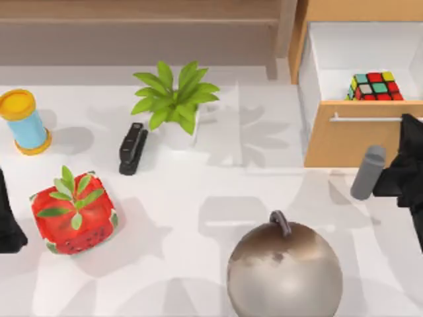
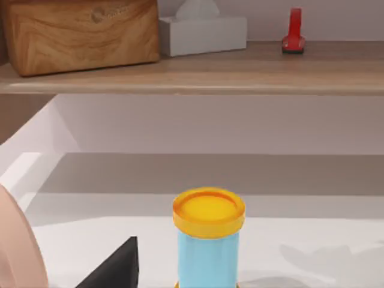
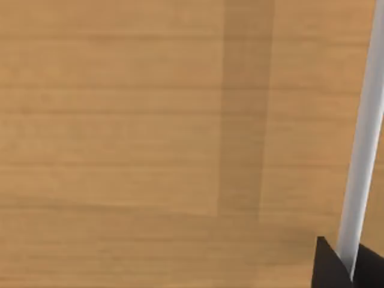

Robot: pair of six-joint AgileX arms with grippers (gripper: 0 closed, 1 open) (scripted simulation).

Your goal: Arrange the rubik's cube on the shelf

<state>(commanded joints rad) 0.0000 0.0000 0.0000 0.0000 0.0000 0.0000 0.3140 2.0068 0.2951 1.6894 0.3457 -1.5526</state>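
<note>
**Cube sitting in the pulled-out drawer, right gripper at the handle**

From the top view I am seeing the rubik's cube lying inside the open white drawer at the upper right of the frame, close behind the drawer front. My right gripper is reaching in from the right edge, right at the end of the silver handle. In the right wrist view the handle is running between two dark fingertips against the wood front, so the claw is looking clenched on the handle.

The shelf is stretching across the upper left of the top view; the left wrist view is showing its board carrying a wooden box, a tissue box and a small red item.

My left arm is sitting parked at the left edge, and I cannot tell how its claw stands. A blue jar with a yellow lid is standing upper left, near a black stapler and a potted plant. A strawberry cube is lying lower left, a round metal ball lower centre.
</note>
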